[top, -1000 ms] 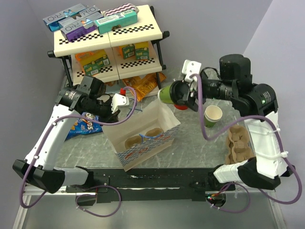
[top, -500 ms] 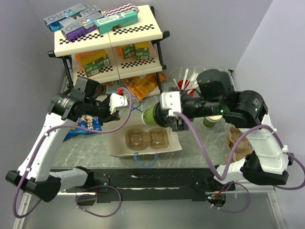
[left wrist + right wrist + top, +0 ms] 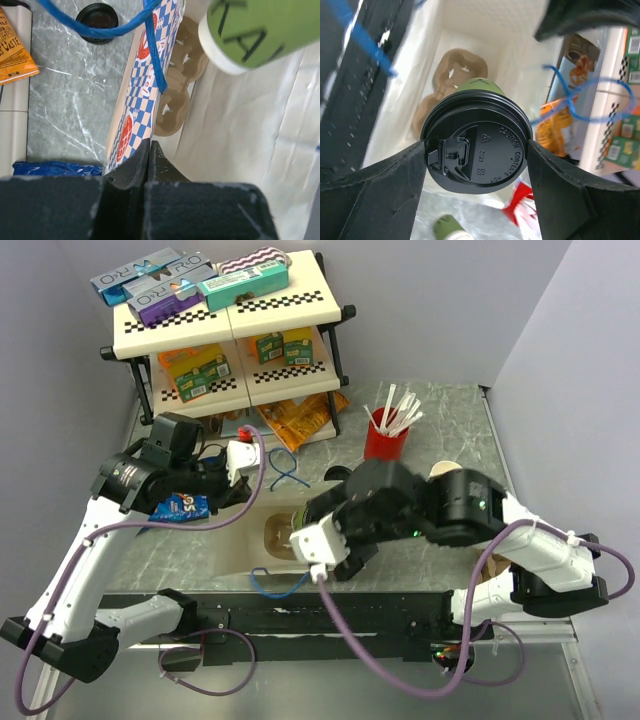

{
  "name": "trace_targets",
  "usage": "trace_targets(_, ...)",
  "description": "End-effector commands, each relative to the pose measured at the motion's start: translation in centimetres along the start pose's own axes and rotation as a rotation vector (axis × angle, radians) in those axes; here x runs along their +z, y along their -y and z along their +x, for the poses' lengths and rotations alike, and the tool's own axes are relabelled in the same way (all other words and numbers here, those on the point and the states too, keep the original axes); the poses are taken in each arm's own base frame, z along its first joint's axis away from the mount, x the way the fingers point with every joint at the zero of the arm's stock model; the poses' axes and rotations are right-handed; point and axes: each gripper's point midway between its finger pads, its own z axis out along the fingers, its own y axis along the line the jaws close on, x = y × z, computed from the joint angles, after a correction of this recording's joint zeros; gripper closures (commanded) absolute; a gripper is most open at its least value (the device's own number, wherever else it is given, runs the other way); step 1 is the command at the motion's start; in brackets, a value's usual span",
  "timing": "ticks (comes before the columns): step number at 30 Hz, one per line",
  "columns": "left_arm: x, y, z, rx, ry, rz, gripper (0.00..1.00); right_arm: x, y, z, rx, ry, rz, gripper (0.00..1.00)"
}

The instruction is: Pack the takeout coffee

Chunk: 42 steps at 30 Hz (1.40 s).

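The takeout coffee (image 3: 477, 147), a green cup with a black lid on it, hangs lid-up between my right gripper's (image 3: 476, 145) fingers, which are shut on the lid's rim. It is over the open mouth of the paper bag (image 3: 142, 90), above the brown cardboard cup carrier (image 3: 455, 82) on the bag's floor. From the left wrist view, the cup's green side and white base (image 3: 255, 30) show at the top right. My left gripper (image 3: 149, 147) is shut on the bag's checkered wall edge and holds it out. From above, the right arm covers the cup.
A red cup of white sticks (image 3: 385, 440) stands behind the bag, and a lidless green cup (image 3: 445, 470) peeks out past the right arm. A black round lid (image 3: 97, 16), a blue chip bag (image 3: 180, 505), orange packets (image 3: 300, 418) and the snack shelf (image 3: 230, 320) lie to the left and back.
My right arm has swung left and down with the cup, from beside the red cup to over the bag's mouth. My left arm has shifted slightly nearer, still holding the bag.
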Motion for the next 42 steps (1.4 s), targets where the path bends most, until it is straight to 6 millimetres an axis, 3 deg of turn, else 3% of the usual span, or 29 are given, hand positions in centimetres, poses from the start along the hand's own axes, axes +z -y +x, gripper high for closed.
trace_targets(1,-1.1,0.7,-2.8,-0.036,0.124,-0.029,0.99,-0.3,1.2,0.2,-0.121,-0.126,0.121,1.0)
trace_targets(5,-0.8,0.1,-2.8,-0.095,0.134,-0.07,0.99,-1.3,1.9,-0.2,-0.133,-0.163,0.156,1.0)
trace_targets(8,-1.2,-0.4,-3.6,-0.104,0.159,-0.102,0.99,-1.0,1.1,0.4,-0.146,-0.18,0.126,1.0)
trace_targets(13,-2.2,0.3,-5.6,-0.116,0.216,-0.075,0.99,2.3,-0.3,0.5,-0.193,-0.199,0.046,1.0)
trace_targets(16,-2.3,1.2,-5.1,-0.119,0.206,-0.047,0.99,3.9,-1.1,1.2,-0.193,-0.228,0.025,1.0)
trace_targets(24,-2.3,3.1,-4.1,-0.156,0.212,0.004,0.99,5.0,-3.2,3.9,-0.156,-0.304,-0.002,1.0)
trace_targets(30,-1.9,4.5,-4.1,-0.201,0.224,0.091,0.99,6.8,-3.0,3.4,-0.178,-0.267,0.002,1.0)
trace_targets(34,-1.4,4.2,-4.5,-0.262,0.243,0.1,0.99,8.0,-2.5,3.6,-0.15,-0.24,0.002,1.0)
trace_targets(42,-0.5,3.4,-4.6,-0.398,0.233,0.079,0.99,9.8,-3.6,4.6,-0.075,-0.243,-0.097,1.0)
